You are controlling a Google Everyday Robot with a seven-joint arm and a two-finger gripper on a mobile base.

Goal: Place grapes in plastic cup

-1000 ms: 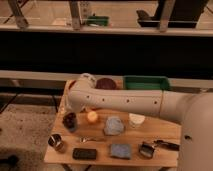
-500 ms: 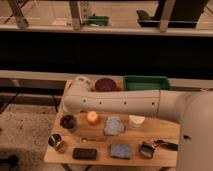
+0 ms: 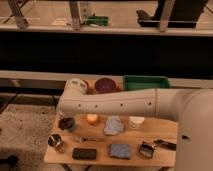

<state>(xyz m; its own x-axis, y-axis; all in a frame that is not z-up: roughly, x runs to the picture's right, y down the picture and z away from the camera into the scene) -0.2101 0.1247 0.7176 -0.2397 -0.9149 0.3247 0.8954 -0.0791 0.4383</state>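
Wooden table (image 3: 165, 135) fills the lower part of the view, seen from above, with dark speckled floor to its left.

Near edge, left to right: shiny metal cup (image 3: 55, 142), flat black rectangular object (image 3: 84, 153), blue-grey sponge-like pad (image 3: 120, 150), small dark object with a light band (image 3: 146, 149), and a dark tool (image 3: 165, 144) lying at the right edge.

Middle row: the gripper (image 3: 64, 119) hangs at the table's left side, directly over the plastic cup (image 3: 67, 124). Fingers are hidden under the wrist, so cannot tell whether they are apart or closed. The grapes (image 3: 65, 121) show as a dark maroon knobbly clump sitting at the cup's mouth, right under the gripper; cannot tell if they are gripped or resting in the cup. Only a sliver of light-blue rim shows. Just right of it sit a round yellow-orange fruit (image 3: 92, 119), a crumpled blue-grey cloth (image 3: 114, 125) and a taller white cup (image 3: 136, 120).

Arm (image 3: 120, 104): thick white link stretches horizontally from the right across the table, elbow joint at upper left, wrist bending down to the cup.

Far edge: maroon bowl (image 3: 105, 85) and green tray (image 3: 145, 82). Beyond, a dark wall and metal railing posts.
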